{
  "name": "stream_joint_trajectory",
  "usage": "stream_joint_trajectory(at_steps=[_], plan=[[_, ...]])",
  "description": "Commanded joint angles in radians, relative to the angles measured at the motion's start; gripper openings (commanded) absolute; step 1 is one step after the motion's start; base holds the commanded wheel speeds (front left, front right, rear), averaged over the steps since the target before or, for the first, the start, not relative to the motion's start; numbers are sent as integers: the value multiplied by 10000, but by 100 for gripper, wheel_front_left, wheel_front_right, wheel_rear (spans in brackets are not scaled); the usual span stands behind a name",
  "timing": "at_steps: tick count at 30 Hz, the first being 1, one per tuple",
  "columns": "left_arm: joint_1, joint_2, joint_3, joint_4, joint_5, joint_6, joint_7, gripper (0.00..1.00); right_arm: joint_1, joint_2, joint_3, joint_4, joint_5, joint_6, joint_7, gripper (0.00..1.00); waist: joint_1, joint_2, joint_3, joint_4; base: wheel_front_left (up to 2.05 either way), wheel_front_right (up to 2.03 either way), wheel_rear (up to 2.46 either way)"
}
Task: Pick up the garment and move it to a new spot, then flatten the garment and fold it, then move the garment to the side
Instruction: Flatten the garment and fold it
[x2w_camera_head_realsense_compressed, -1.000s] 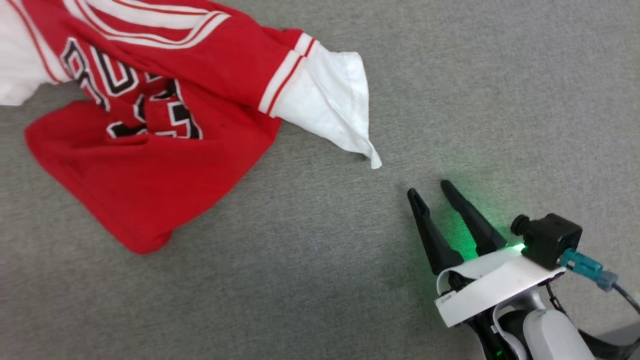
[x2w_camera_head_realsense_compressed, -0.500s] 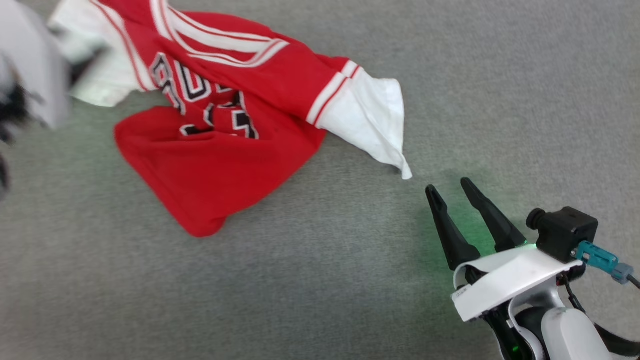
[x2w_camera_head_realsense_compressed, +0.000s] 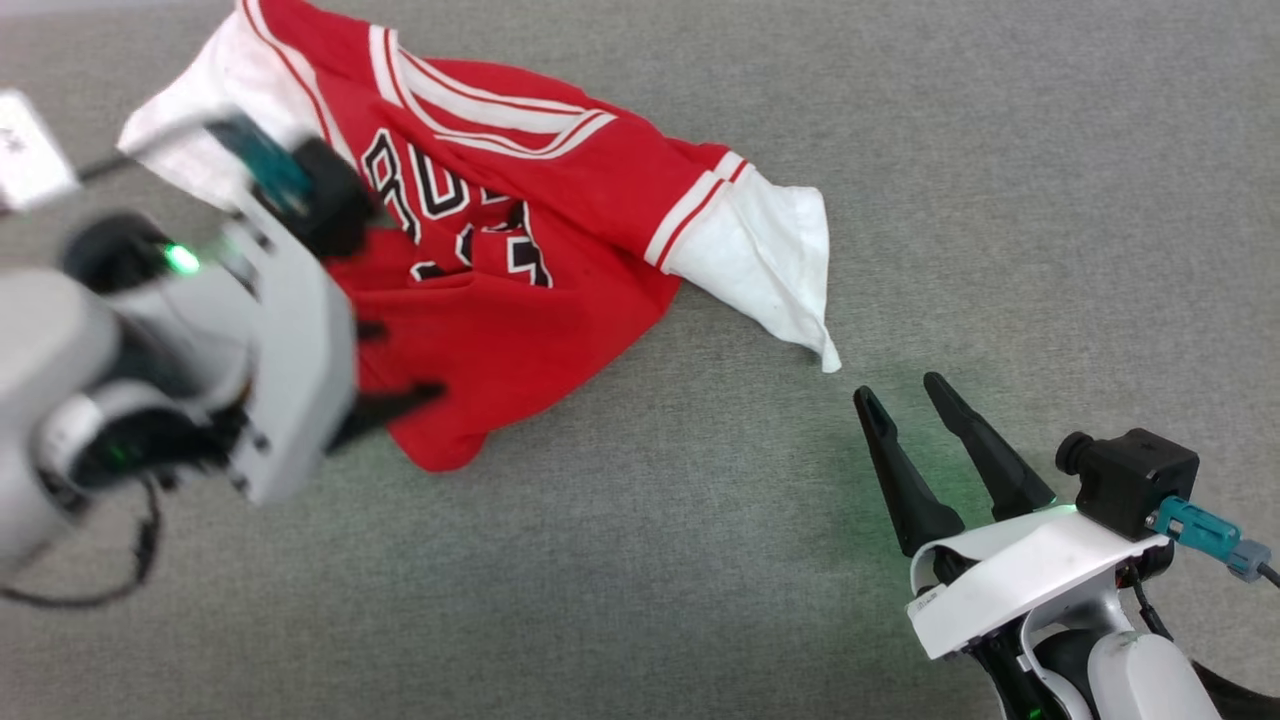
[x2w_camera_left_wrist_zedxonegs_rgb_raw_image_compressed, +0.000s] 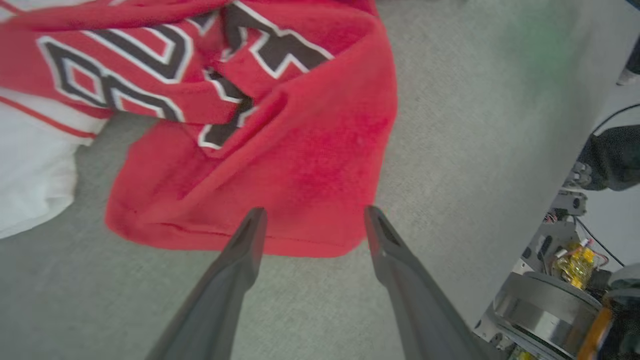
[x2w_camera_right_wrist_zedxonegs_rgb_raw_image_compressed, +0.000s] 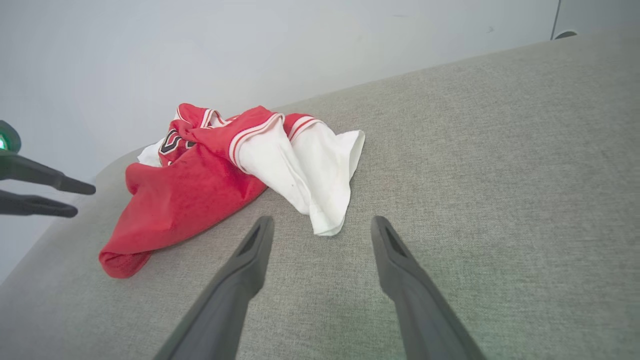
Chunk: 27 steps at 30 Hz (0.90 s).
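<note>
Jaws wide apart and empty on both grippers: right gripper (x2w_camera_head_realsense_compressed: 898, 388) at lower right of the head view, dark fingers aimed up-left at the garment (x2w_camera_head_realsense_compressed: 520, 320), its white sleeve tip just beyond them and apart from them; left gripper (x2w_camera_head_realsense_compressed: 405, 360) blurred at mid left, fingertips over the red bottom edge, contact impossible to tell. Farther up, left of centre, garment lying crumpled on the grey surface (x2w_camera_head_realsense_compressed: 700, 560), red body bunched, black white-outlined number creased, striped collar and second white sleeve toward the top edge.
</note>
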Motion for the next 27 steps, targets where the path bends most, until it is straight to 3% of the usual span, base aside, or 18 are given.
stream_joint_trajectory(at_steps=[1, 7, 17, 18, 19, 21, 27], plan=[[306, -97, 1, -227, -101, 17, 62, 100, 102, 13, 9, -5, 50, -3, -53, 100, 0, 0, -4, -64, 0, 0, 0], [931, -625, 5, -297, 351, 178, -21, 100, 43, 12, 122, 69, 155, -3, -129, 100, 0, 0, 65, -259, 0, 0, 0], [1834, -1073, -4, 1018, 1121, 230, -377, 100, 114, 12, 196, 124, 230, -3, -210, 100, 0, 0, 38, -605, 0, 0, 0], [1928, -1114, -12, 1153, 1182, 212, -439, 83, 136, 12, 200, 132, 239, -3, -218, 100, 0, 0, 18, -625, 0, 0, 0], [2034, -1167, -17, 1296, 1110, 197, -510, 47, 158, 12, 200, 137, 247, -3, -216, 100, 0, 0, -7, -640, 0, 0, 0], [2141, -1267, -41, 1454, 1006, 165, -581, 0, 188, 12, 176, 144, 255, -3, -217, 100, 0, 0, -60, -661, 0, 0, 0], [2397, -1385, -13, 609, 591, 65, -203, 0, 253, 12, 96, 120, 238, -3, -159, 100, 0, 0, -208, -633, 0, 0, 0]])
